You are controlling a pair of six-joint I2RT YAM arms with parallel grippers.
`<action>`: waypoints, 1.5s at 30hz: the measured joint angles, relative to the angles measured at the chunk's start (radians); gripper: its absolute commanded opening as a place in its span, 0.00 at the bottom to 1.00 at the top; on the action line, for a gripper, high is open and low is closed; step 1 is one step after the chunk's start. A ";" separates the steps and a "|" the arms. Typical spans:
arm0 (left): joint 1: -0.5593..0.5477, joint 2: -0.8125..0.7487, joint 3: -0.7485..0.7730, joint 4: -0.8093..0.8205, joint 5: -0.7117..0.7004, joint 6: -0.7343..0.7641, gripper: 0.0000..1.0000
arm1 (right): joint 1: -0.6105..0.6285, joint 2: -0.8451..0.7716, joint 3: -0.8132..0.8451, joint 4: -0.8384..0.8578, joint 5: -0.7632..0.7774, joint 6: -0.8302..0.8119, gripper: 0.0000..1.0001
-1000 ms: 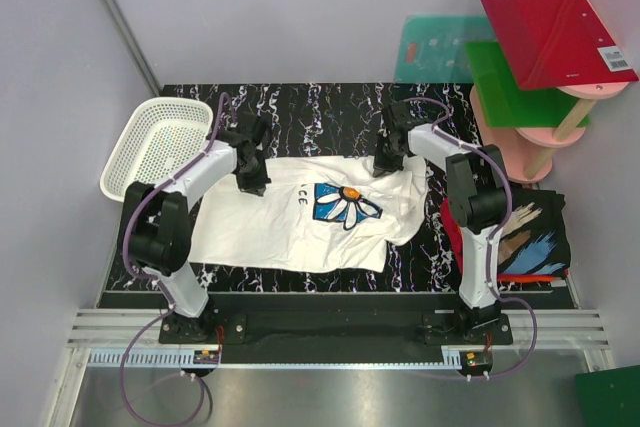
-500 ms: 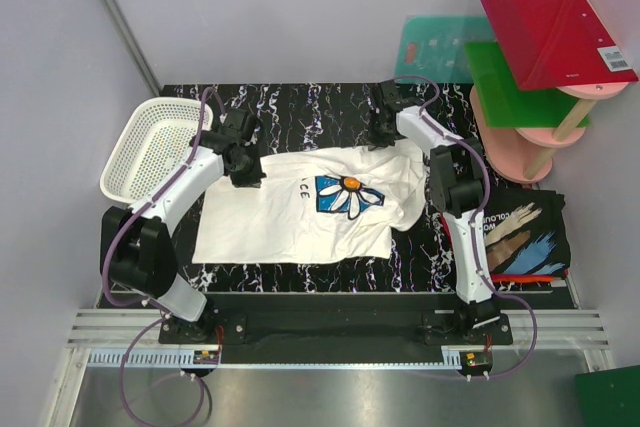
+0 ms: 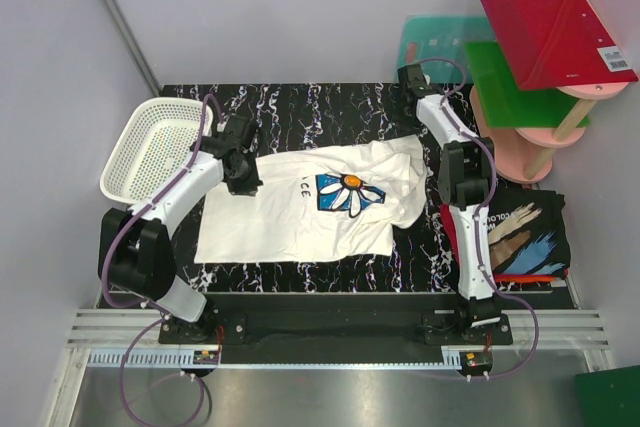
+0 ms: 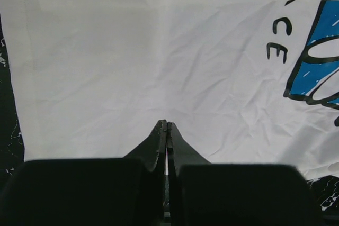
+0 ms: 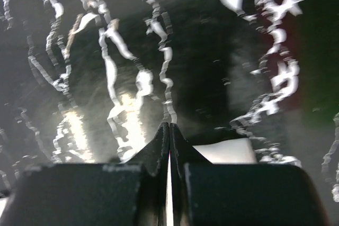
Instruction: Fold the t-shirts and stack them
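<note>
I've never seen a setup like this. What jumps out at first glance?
A white t-shirt with a blue daisy print lies spread across the middle of the black marbled table, with the left pincer shut over its left part. To the right sits a black t-shirt with brushstroke print, and a white mesh basket stands at the far left.

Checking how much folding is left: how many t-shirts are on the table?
3. The white daisy t-shirt lies spread at the centre. The black brushstroke-print t-shirt sits at the right edge. A red-orange t-shirt shows only as an edge beneath it. Others may be hidden there.
</note>
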 measured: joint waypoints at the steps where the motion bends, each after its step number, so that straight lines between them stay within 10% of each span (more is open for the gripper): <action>1: 0.000 0.000 -0.005 0.001 -0.005 -0.001 0.00 | -0.008 -0.005 -0.009 0.006 -0.002 -0.007 0.00; 15: -0.014 0.016 -0.059 0.035 -0.011 -0.027 0.00 | 0.072 -0.415 -0.451 0.148 -0.108 -0.031 0.00; 25: -0.064 0.249 0.008 0.067 -0.010 -0.037 0.00 | 0.114 -0.323 -0.546 0.127 -0.169 -0.035 0.00; 45: -0.083 0.214 0.103 0.046 -0.002 -0.038 0.00 | 0.094 0.145 0.232 -0.260 -0.240 -0.026 0.00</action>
